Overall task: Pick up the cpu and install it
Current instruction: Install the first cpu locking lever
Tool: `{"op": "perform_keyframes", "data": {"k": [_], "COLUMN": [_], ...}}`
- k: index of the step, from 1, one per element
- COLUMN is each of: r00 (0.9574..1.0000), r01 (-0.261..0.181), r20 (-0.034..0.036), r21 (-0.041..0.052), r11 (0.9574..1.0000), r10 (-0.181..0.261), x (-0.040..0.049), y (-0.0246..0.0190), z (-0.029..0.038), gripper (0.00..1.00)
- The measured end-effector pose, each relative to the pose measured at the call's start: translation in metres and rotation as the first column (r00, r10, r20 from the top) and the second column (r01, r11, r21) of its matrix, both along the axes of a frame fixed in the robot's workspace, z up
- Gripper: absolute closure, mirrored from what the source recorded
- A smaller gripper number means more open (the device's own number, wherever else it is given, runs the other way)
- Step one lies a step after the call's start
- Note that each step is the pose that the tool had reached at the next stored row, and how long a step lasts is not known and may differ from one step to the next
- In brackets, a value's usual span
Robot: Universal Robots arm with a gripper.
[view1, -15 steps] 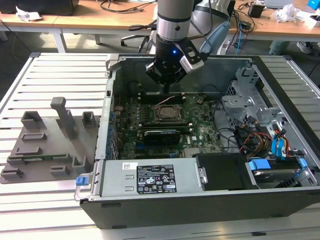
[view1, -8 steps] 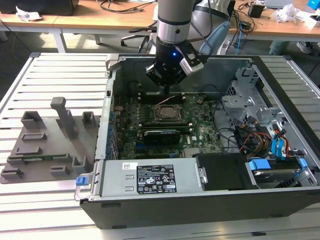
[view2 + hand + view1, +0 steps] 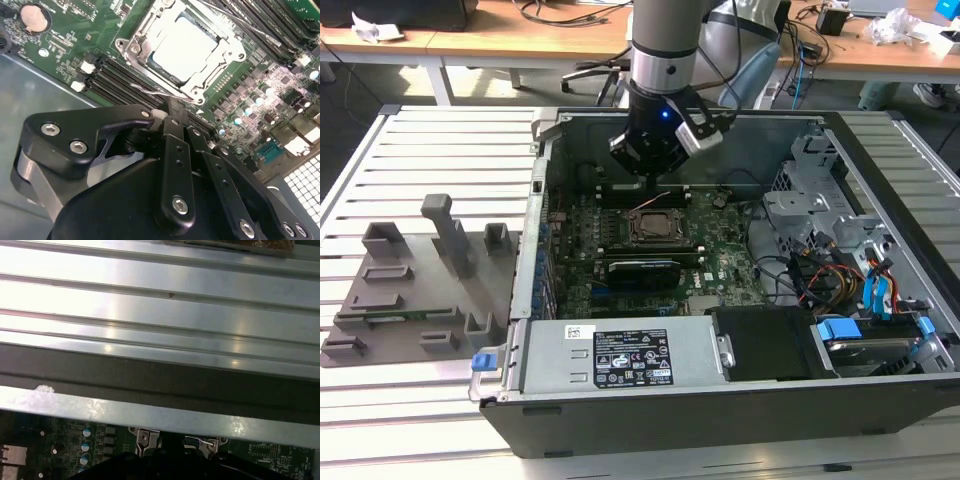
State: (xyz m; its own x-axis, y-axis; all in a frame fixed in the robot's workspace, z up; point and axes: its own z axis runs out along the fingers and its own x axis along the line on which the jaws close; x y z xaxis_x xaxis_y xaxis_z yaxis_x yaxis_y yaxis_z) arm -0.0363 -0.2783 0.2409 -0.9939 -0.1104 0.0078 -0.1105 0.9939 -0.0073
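Observation:
The cpu lies flat in the motherboard socket, silver-grey top up, with the metal socket frame around its edges. My gripper hangs just beside the socket, over the memory slots and a thin wire lever. Its fingers are shut together with nothing between them. In the exterior view the gripper is low inside the open computer case, near the case's far wall and just beyond the socket. The first wrist view has the gripper's dark tip over the socket.
A grey tray with upright blocks lies on the slatted metal table at the exterior view's left. Inside the case are a power supply, a black expansion card, and a drive cage with coloured cables.

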Motion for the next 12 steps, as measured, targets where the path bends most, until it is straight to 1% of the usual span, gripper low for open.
{"op": "perform_keyframes", "data": {"k": [3,12], "r00": [1.0000,1.0000], "r01": [0.000,0.000], "r20": [0.0001,0.0001], "r21": [0.0000,0.0001], "r11": [1.0000,1.0000], "r10": [0.000,0.000], "x": [-0.0002,-0.0003], "y": [0.0002,0.0003], "z": [-0.0053,-0.0122], "gripper": [0.89,0.89]}}
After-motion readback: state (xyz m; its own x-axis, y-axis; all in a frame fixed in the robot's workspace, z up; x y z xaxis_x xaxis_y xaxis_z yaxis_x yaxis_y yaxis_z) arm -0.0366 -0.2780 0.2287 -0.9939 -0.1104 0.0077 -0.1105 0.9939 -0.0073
